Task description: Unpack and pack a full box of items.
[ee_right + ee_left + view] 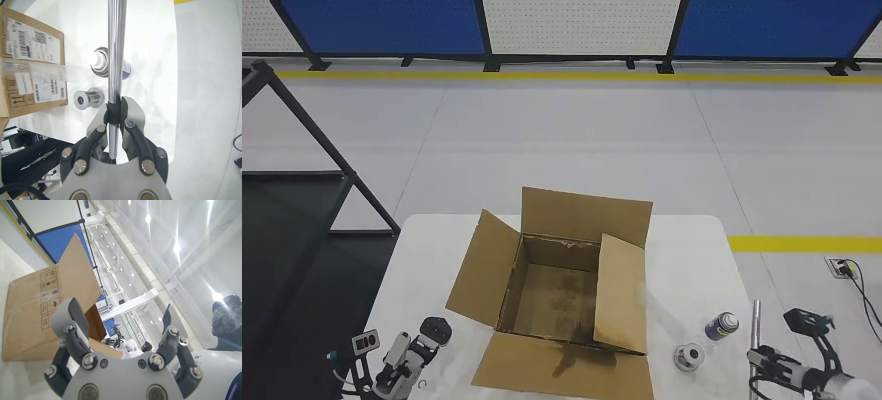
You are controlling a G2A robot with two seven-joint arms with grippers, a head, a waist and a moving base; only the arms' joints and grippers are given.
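An open cardboard box [560,290] stands mid-table with its flaps spread; its inside looks bare. My right gripper [115,113] is shut on a long shiny metal rod [115,47], held over the table's right side; the rod [757,330] rises near the front right corner. Beyond it stand a spray can [101,62] with a purple body [722,325] and a small metal pulley [88,97], upright on its end [688,356]. My left gripper [121,313] is open and holds nothing, at the front left corner [407,362], beside the box [43,306].
The white table [432,260] ends close to both grippers at the front. A dark metal frame [302,180] stands off the table's left side. Bare tabletop lies right of the can and left of the box.
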